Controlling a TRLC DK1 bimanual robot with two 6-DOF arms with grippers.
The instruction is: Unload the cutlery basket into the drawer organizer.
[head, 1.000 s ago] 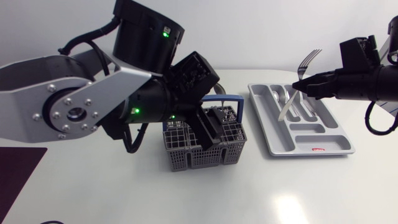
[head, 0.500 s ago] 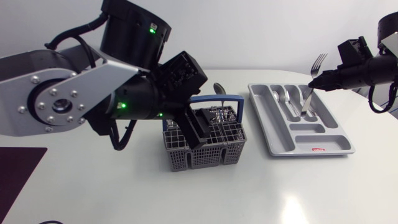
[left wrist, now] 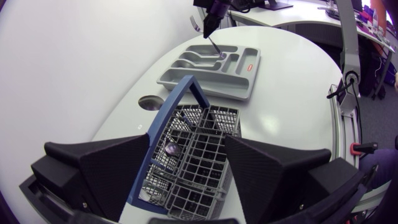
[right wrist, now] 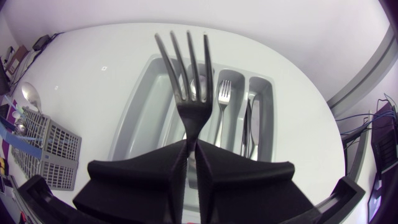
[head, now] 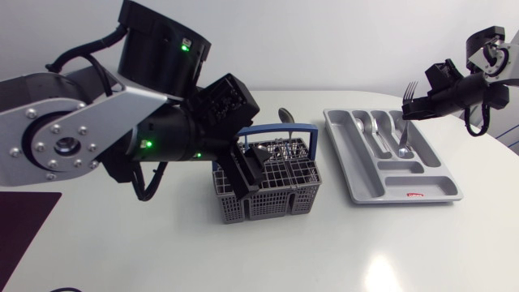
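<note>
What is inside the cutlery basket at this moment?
In the basket, at least one spoon sits in a cell beside the blue handle. The left wrist view looks down on the cells between the open fingers and shows another spoon in them.

The basket (head: 276, 204) is a grey mesh box with a blue handle (head: 280, 130) raised over it. It stands upright on the table (head: 162, 243), left of the organizer (head: 430, 174), near it but apart. A spoon (left wrist: 171, 149) and other cutlery sit in its cells, and another spoon bowl (head: 285, 114) shows just behind the handle. The organizer is a flat grey tray of long compartments. Two spoons (head: 362, 126) lie in the second from the basket and a small fork (right wrist: 222, 96) in another. A fork (head: 411, 86) stands nearly upright, tines up, pinched by the right tool (head: 405, 112), its handle end down in a long compartment.
</note>
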